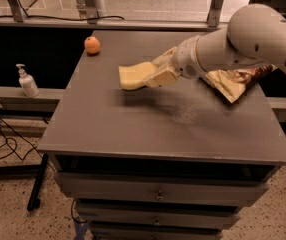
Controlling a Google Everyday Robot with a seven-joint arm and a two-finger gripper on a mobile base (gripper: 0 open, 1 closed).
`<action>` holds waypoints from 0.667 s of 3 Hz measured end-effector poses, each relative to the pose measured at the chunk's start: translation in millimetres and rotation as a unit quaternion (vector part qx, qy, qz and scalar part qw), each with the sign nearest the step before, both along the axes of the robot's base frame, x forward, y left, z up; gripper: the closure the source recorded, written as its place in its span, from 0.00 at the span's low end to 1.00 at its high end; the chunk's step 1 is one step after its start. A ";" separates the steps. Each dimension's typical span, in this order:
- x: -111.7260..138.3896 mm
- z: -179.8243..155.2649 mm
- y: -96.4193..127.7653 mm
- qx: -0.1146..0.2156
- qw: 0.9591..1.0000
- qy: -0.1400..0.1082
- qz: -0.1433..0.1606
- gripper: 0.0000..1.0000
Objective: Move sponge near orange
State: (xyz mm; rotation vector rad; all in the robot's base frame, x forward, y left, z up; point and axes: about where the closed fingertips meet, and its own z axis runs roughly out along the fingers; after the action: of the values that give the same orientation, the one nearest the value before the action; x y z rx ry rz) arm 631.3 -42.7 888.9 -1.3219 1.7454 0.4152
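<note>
The sponge (pixel 133 76) is a flat pale-yellow foam slab held a little above the grey cabinet top (pixel 133 129), near its middle. My gripper (pixel 159 74) is shut on the sponge's right end, with the white arm reaching in from the right. The orange (pixel 92 45) is a small round fruit at the far left corner of the top, to the left of and beyond the sponge, about a hand's width away from it.
A crinkled brown-and-cream snack bag (pixel 235 81) lies at the right, partly behind my arm. A white pump bottle (pixel 27 82) stands on a lower ledge to the left of the cabinet. Cables lie on the floor at the left.
</note>
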 end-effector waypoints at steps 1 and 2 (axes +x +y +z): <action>69.6 9.2 -10.8 0.003 0.999 -0.029 -0.033 1.00; 136.7 10.5 -4.5 0.009 0.998 -0.040 -0.057 1.00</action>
State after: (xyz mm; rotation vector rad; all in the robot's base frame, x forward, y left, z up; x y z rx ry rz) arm 768.0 -47.2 899.4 -1.2035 1.7368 0.3075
